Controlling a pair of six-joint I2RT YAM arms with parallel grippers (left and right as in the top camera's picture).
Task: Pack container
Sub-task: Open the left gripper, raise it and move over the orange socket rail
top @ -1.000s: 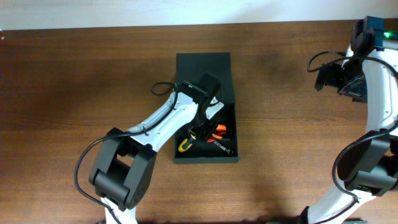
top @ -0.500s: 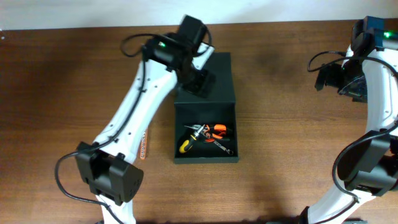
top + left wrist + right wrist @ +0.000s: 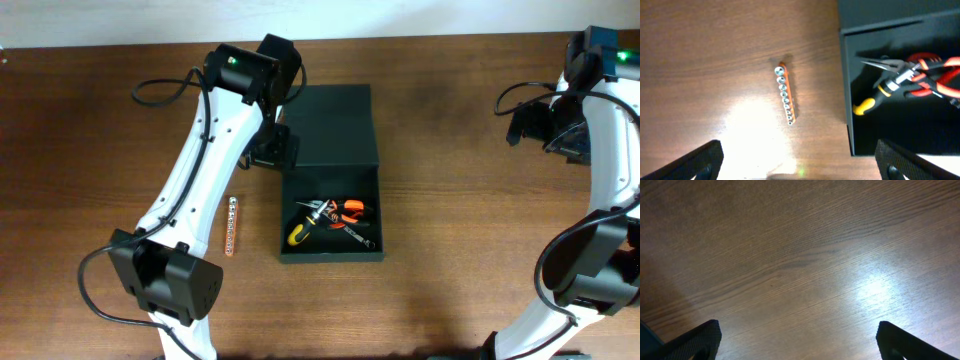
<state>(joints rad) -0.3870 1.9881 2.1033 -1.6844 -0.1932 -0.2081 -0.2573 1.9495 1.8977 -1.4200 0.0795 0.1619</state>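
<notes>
The container (image 3: 330,256) is a dark box in the middle of the table, its flap lid (image 3: 328,122) lying open at the far end. Inside lie red-handled pliers (image 3: 348,210) and a yellow-handled tool (image 3: 297,236). The left wrist view shows the container's wall (image 3: 845,90), the pliers (image 3: 926,75) and the yellow handle (image 3: 863,106). My left gripper (image 3: 272,150) hovers open and empty just left of the lid. An orange socket rail (image 3: 232,227) lies on the table left of the box, below my left gripper (image 3: 800,167) in the wrist view (image 3: 785,94). My right gripper (image 3: 528,125) is open at the far right.
The right wrist view shows only bare wood grain between my right gripper's (image 3: 799,345) wide-apart fingers. A black cable (image 3: 160,90) loops off the left arm. The right arm's base stands at the lower right (image 3: 590,290).
My left gripper has risen out of the container, opened, and swung back and left past the lid. The tools stay in the box. The right arm has not moved.
</notes>
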